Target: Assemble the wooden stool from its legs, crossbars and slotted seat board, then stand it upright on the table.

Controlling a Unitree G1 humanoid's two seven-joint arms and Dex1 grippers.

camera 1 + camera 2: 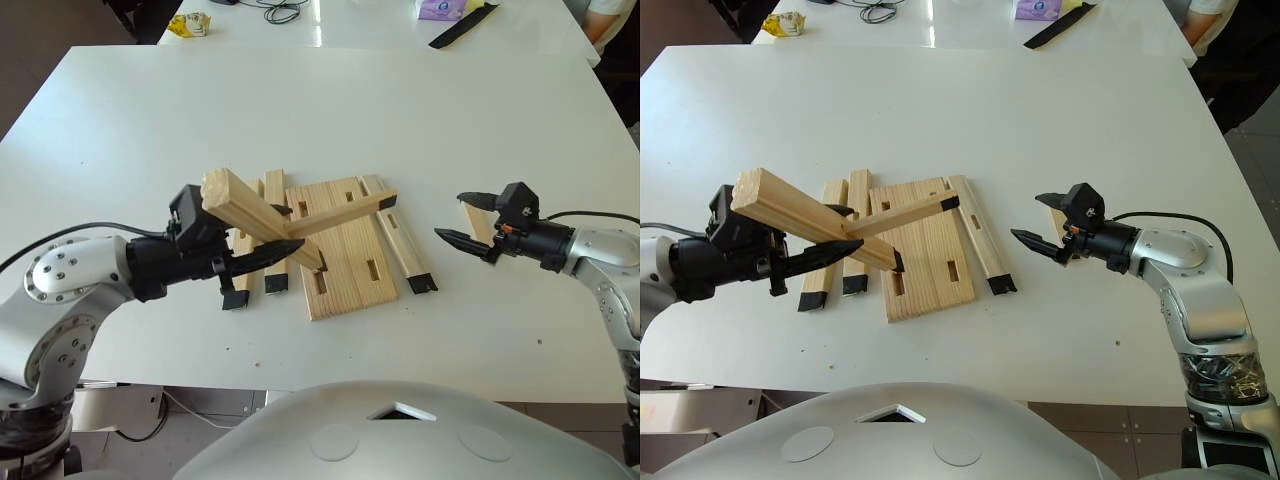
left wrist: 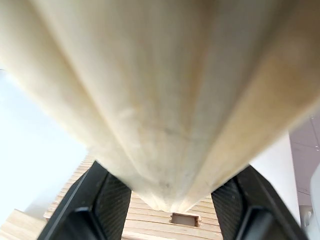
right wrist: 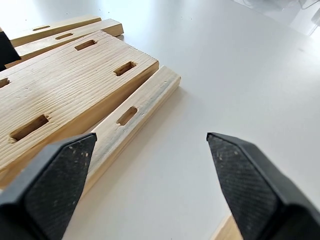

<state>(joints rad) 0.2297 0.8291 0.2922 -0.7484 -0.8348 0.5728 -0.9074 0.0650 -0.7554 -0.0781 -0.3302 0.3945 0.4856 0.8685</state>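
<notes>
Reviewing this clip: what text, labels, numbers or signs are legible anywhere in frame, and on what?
No text can be read anywhere.
Purple packet on the far table: print too small to read.
Yellow wrapper on the far table: too blurred to read.
Seat board and the other wooden pieces: no markings seen.

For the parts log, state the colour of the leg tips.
Black leg tips; clearest in left eye view.
</notes>
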